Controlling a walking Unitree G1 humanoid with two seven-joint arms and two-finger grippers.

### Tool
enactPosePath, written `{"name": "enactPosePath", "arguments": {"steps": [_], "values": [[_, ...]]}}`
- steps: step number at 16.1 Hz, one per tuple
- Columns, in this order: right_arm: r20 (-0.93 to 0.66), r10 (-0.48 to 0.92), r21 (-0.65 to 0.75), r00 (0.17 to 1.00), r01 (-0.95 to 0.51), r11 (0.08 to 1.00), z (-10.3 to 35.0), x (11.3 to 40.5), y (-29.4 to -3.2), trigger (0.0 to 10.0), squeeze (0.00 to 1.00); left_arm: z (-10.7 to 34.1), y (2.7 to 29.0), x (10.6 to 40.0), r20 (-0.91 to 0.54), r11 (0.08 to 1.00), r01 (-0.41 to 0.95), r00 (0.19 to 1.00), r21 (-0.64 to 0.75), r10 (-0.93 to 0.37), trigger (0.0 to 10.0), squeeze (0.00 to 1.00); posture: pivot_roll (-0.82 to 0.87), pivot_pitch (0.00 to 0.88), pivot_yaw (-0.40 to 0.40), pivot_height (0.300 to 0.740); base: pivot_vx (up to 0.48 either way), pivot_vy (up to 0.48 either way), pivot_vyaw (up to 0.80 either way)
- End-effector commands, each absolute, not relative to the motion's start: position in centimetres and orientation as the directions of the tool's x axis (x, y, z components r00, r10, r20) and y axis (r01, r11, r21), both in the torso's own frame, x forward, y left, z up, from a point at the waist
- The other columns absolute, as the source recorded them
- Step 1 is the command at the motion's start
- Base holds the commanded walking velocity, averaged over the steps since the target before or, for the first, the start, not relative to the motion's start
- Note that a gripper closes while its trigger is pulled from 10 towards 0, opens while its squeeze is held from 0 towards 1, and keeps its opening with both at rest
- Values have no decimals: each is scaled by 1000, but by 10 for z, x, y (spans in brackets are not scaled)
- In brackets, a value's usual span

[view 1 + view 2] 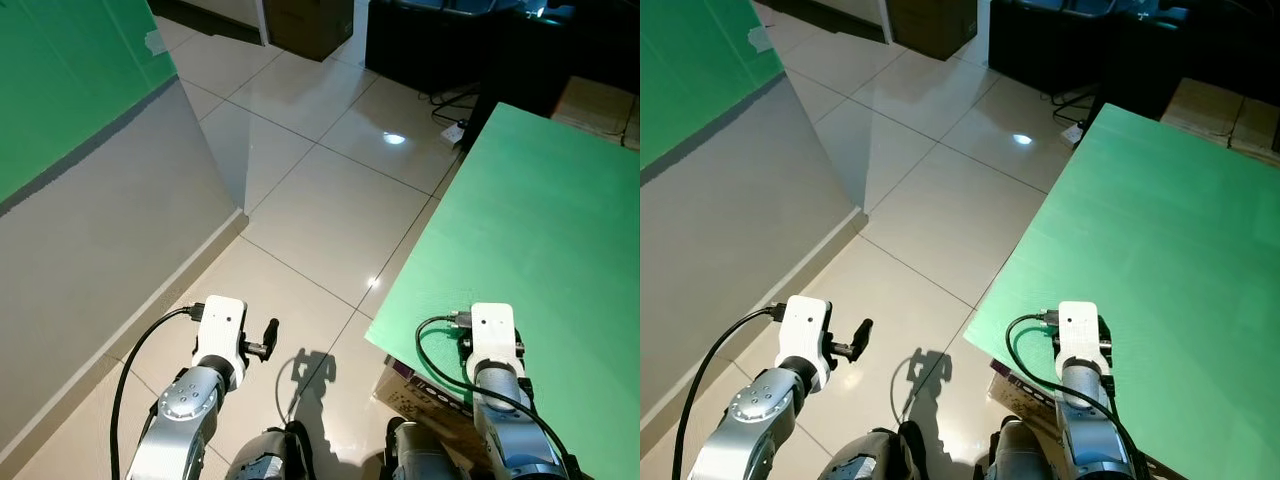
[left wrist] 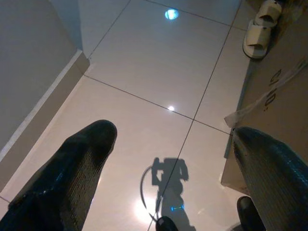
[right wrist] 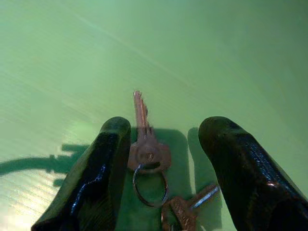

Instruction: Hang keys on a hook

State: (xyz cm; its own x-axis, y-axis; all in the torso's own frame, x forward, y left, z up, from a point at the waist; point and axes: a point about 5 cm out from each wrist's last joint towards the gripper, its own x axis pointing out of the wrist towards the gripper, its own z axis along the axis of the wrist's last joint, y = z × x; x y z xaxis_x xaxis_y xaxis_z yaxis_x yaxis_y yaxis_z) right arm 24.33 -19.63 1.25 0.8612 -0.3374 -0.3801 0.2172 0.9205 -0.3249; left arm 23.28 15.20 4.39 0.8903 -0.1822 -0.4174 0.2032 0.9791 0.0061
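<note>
From the left eye view, the robot stands over a tiled floor (image 1: 310, 200) with a green-topped table (image 1: 530, 230) on its right and a grey wall (image 1: 90, 250) on its left; the right gripper (image 1: 492, 335) hangs over the near edge of the table, while the left gripper (image 1: 262, 340) idles over the floor, and no hook can be made out anywhere. The right eye view shows the same scene, with a cardboard box (image 1: 1035, 395) tucked under the table's near corner. In the left wrist view the two black fingers (image 2: 72, 178) stand wide apart with only floor between them, so that claw is released and empty; a pair of slippers (image 2: 262, 26) lies far off beside the box. The right wrist view shows the keys (image 3: 149, 163) lying flat on the green top, between the spread fingers (image 3: 91, 183) of the right claw, which is released and grasping nothing; the near key seems to sit just beside one finger, though contact is hard to judge. The bunch is a steel ring with two small keys, one pointing away from the wrist. It should be light, hard and rigid in each part but loose at the ring, so it will swing and may slip on smooth metal. Pinching the flat head of the near key looks the best hold, leaving the ring free for a hook.
</note>
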Motion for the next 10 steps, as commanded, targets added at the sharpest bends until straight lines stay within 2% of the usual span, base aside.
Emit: {"name": "enactPosePath", "arguments": {"steps": [1, 10], "values": [[-413, -333, -308, 848, 214, 927, 6, 239, -195, 10000, 0, 44, 156, 229, -428, 980, 200, 887, 21, -172, 10000, 0, -158, 225, 109, 740, 0, 0, 0], [-447, -308, -289, 840, 190, 938, -5, 236, -188, 10000, 0, 46, 157, 230, -424, 979, 202, 889, 24, -174, 10000, 0, -155, 213, 109, 740, 0, 0, 0]]}}
